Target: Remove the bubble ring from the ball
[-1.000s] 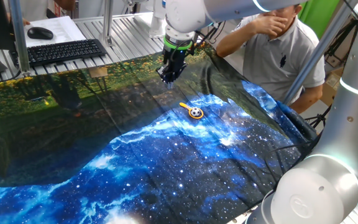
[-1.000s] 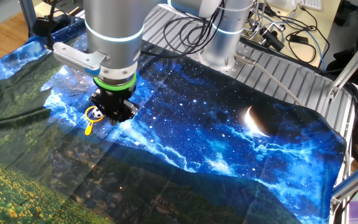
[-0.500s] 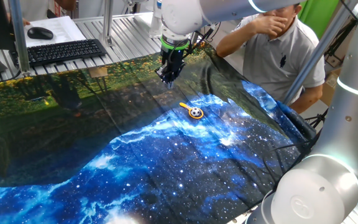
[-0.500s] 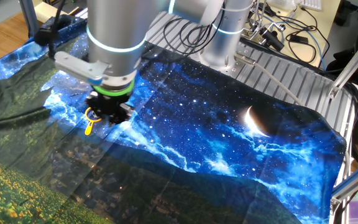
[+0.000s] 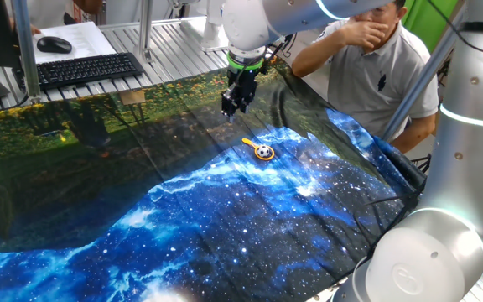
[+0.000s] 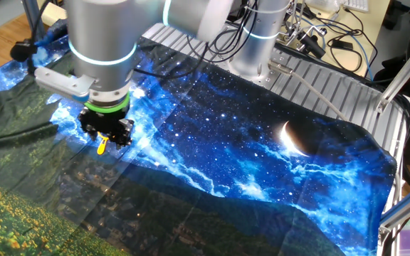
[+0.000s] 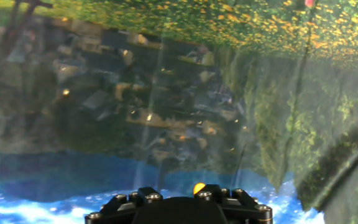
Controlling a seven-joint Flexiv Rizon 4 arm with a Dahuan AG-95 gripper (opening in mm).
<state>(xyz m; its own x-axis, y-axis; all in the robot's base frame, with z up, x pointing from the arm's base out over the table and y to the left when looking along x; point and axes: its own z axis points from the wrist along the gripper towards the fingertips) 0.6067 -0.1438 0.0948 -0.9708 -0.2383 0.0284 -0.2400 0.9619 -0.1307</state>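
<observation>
The orange-yellow bubble ring (image 5: 262, 152) lies flat on the blue galaxy cloth around the tiny black-and-white ball (image 5: 264, 153). Its short handle (image 5: 248, 142) points toward the far left. My gripper (image 5: 232, 108) hangs above the cloth, up and left of the ring and not touching it. In the other fixed view my gripper (image 6: 106, 138) covers the ball, and only the ring's handle (image 6: 102, 146) sticks out below it. In the hand view a small orange bit (image 7: 199, 187) shows just above the black hand body. The fingertips are apart, partly open.
A patterned cloth (image 5: 225, 218) covers the table, with folds at the right edge. A keyboard (image 5: 86, 69) and mouse (image 5: 54, 44) lie at the back left. A seated person (image 5: 376, 59) is at the back right. Cables (image 6: 319, 35) lie behind the robot base.
My hand has turned about its own axis and shifted sideways above the cloth, staying up and left of the ring. The ring and ball have not moved.
</observation>
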